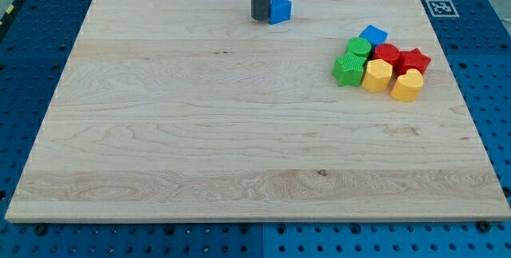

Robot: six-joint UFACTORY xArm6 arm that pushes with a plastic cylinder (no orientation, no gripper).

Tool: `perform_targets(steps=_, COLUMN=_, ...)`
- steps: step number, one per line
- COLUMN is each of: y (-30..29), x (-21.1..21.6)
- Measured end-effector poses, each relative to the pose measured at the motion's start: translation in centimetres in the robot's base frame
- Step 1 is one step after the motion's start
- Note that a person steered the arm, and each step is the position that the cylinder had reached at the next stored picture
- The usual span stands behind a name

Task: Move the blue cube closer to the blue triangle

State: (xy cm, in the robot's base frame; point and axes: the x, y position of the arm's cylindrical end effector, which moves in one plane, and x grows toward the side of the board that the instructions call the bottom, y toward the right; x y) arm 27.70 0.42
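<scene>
Nearest the view's bottom, the wooden desk is just bare planks. Further up on the view's right sits a clump: yellow blocks, green ones, red ones, and the blue cube on the clump's far edge. Farthest back, the blue triangle sits touching my tip, on its right. No pincer here, just a rod, nothing grasped. So the cube lies right and slightly nearer than my tip; I'd guess it needs pushing left and up.

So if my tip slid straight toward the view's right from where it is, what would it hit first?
Almost at once the blue triangle: it sits right beside my tip, on its right, apparently touching. The blue cube lies farther right and lower, probably off that line.
</scene>
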Motion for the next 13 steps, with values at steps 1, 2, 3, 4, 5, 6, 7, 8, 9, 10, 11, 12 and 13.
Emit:
perform_targets(steps=1, y=3.0, x=0.0)
perform_targets(steps=2, y=4.6, x=0.0)
perform_targets(steps=3, y=5.1, x=0.1)
perform_targets(steps=4, y=5.6, x=0.1)
perform_targets(steps=5, y=5.5, x=0.1)
perform_targets(steps=6, y=1.4, x=-1.6)
perform_targets(steps=7, y=2.9, x=-4.6)
perform_targets(steps=8, y=6.4, x=-4.5)
perform_targets(steps=9, y=6.5, x=-4.4)
perform_targets(steps=10, y=3.2, x=-4.5)
perform_targets(steps=11, y=4.6, x=-3.0)
perform_targets(steps=12, y=9.8, x=-2.4)
perform_targets(steps=13, y=10.9, x=-2.1)
